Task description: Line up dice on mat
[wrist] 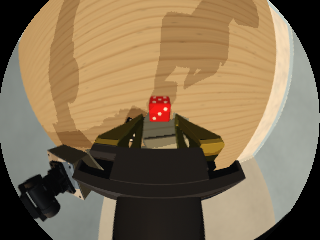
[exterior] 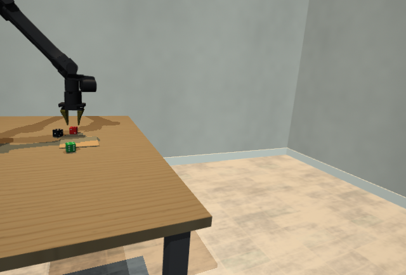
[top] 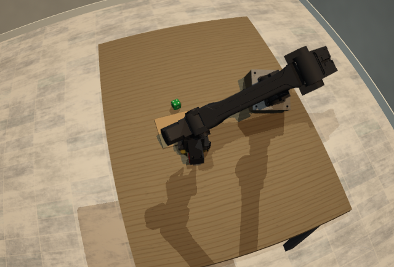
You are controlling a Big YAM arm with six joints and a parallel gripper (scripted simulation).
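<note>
My gripper (exterior: 73,123) (wrist: 159,118) is open and points down, with nothing between its fingers. It hangs a little above the red die (exterior: 73,130) (wrist: 159,111), which rests on the table beyond the mat's far edge in the exterior view. The wrist view shows three pips on its larger visible face. The black die (exterior: 58,132) stands beside the red one, to its left in the exterior view. The green die (top: 175,104) (exterior: 70,147) stands off the mat, by its opposite edge. The tan mat (top: 161,123) (exterior: 93,143) lies flat, partly hidden under the arm in the top view.
The robot's base plate (top: 283,108) stands on the table (top: 143,73) (exterior: 108,180), right of the mat in the top view. The arm reaches from it across the mat's near side and hides the black die there. Arm shadows fall across the table.
</note>
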